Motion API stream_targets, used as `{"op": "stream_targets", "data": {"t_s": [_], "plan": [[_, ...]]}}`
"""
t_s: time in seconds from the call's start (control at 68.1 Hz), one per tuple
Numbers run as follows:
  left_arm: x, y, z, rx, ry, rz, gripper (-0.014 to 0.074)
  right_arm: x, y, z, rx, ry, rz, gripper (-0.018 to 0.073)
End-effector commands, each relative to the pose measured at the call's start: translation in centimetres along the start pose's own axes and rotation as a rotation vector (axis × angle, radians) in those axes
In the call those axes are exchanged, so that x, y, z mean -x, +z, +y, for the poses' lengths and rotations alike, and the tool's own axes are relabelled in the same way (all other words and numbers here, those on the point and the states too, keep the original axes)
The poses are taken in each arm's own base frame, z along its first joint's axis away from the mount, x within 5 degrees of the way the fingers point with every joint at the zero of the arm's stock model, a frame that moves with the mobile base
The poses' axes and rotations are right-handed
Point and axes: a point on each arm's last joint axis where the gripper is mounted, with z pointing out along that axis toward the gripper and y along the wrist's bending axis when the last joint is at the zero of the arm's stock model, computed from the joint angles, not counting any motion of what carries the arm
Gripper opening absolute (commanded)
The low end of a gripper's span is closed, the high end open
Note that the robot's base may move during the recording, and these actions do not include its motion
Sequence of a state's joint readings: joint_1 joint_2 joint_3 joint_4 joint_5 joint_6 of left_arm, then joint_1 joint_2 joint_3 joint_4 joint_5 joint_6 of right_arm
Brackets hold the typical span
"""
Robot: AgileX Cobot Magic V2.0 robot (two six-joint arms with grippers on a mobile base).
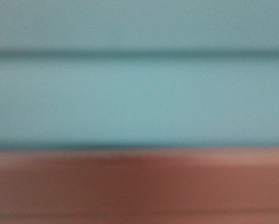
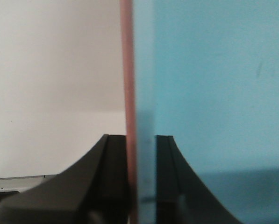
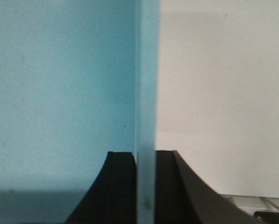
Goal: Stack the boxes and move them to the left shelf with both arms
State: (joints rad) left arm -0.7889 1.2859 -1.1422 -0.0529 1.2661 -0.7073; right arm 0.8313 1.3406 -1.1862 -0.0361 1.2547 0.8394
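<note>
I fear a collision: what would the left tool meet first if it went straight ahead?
The left tool straddles the nested walls of the pink box and blue box, so it would slide along them. Beyond, only a pale surface shows, depth unclear.

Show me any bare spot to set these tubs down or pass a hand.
No landing spot shows: the light blue tub and salmon pink tub fill the front view. Free room: the blue tub's visible inside, and the pale blank space outside each gripped wall. Crowded at those walls, where the left tool and right tool clamp.
</note>
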Motion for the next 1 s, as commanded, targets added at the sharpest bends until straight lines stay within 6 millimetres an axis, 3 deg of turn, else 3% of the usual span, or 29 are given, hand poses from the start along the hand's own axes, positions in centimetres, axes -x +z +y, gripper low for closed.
{"op": "stream_targets", "data": {"t_s": [0.0, 0.983], "plan": [[-1.19, -1.8, -0.31, -0.048, -0.001, 0.052, -0.0012, -0.51, -1.83, -0.37, 0.011, -0.001, 0.007, 0.0053], [-1.2, -1.7, -0.41, -0.053, -0.004, 0.061, -0.0012, -0.48, -1.83, -0.34, 0.014, -0.001, 0.004, 0.0053]]}}
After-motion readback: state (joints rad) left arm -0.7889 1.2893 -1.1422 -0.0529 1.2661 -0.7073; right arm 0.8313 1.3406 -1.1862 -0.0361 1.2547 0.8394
